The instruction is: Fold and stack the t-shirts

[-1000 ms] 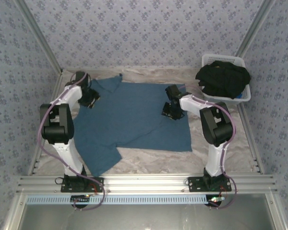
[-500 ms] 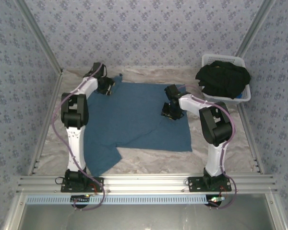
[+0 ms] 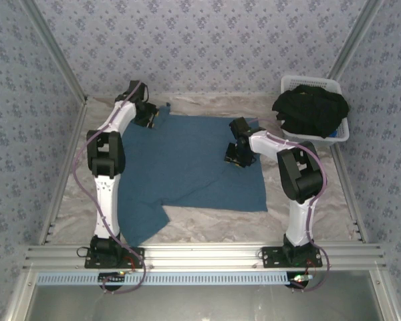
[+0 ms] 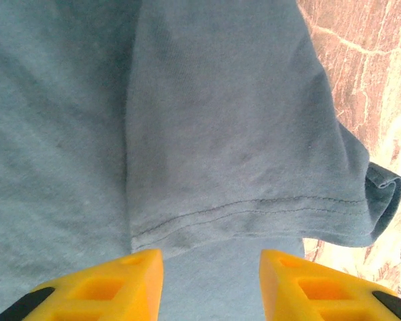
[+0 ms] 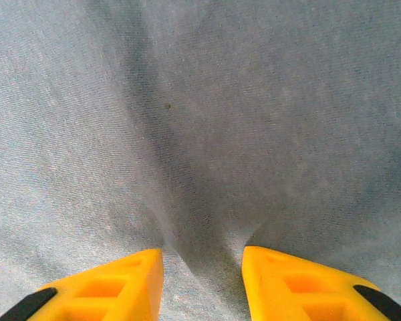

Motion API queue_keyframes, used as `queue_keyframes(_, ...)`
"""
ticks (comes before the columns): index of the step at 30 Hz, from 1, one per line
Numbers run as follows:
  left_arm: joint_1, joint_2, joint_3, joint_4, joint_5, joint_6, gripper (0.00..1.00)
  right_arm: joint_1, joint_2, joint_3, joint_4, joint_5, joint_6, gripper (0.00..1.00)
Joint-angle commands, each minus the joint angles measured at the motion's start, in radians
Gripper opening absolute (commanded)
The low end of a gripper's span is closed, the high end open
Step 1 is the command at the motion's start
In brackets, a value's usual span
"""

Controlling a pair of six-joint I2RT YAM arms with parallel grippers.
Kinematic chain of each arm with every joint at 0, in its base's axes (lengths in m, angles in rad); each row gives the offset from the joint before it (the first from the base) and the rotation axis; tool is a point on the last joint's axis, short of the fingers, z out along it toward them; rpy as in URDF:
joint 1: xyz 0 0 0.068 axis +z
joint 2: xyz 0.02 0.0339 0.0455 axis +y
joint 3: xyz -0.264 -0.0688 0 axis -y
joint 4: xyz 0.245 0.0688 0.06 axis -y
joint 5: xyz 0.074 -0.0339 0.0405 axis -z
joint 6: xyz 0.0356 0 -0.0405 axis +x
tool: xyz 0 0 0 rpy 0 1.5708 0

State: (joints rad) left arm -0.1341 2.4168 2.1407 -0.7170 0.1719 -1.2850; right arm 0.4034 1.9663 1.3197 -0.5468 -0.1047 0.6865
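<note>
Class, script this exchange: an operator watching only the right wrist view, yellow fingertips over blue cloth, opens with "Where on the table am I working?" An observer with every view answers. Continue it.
Observer: Your right gripper is on the right half of the teal-blue t-shirt, which lies spread out mid-table.
Operator: Where is the other arm?
Observer: The left gripper is stretched to the shirt's far left corner, jaws open above a sleeve.
Operator: Anything left to fold?
Observer: Black t-shirts are heaped in a white basket at the far right.
</note>
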Motion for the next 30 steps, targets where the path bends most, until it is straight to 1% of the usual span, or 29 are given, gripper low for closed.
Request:
queue_keyframes(1,-0.011,-0.018,-0.014,-0.175,0.004,-0.183,0.44,-0.004,0.052,-0.008,-0.05,-0.009,-0.015,0.4)
queue_keyframes(3,-0.01,-0.016,-0.037,-0.15,0.014,-0.199,0.45,-0.003,0.051,-0.01,-0.05,-0.01,-0.015,0.4)
queue_keyframes(8,-0.01,0.02,0.004,-0.148,0.02,-0.198,0.45,-0.004,0.046,-0.01,-0.05,-0.012,-0.016,0.4)
queue_keyframes(11,-0.01,0.046,0.047,-0.175,0.023,-0.187,0.44,-0.003,0.048,-0.013,-0.049,-0.01,-0.016,0.4)
queue_keyframes(15,-0.01,0.058,0.056,-0.199,0.03,-0.182,0.41,-0.003,0.049,-0.019,-0.045,-0.009,-0.015,0.4)
queue_keyframes(20,-0.016,0.029,0.052,-0.267,-0.006,-0.17,0.43,-0.003,0.05,-0.017,-0.05,-0.01,-0.015,0.4)
queue_keyframes(24,-0.017,0.019,0.011,-0.223,0.002,-0.192,0.44,-0.003,0.052,-0.014,-0.048,-0.013,-0.014,0.4)
queue_keyframes(28,-0.015,0.068,0.07,-0.224,0.012,-0.192,0.43,-0.003,0.051,-0.017,-0.048,-0.012,-0.016,0.4)
queue_keyframes(30,-0.015,0.089,0.091,-0.213,0.023,-0.197,0.4,-0.003,0.051,-0.021,-0.047,-0.012,-0.016,0.4)
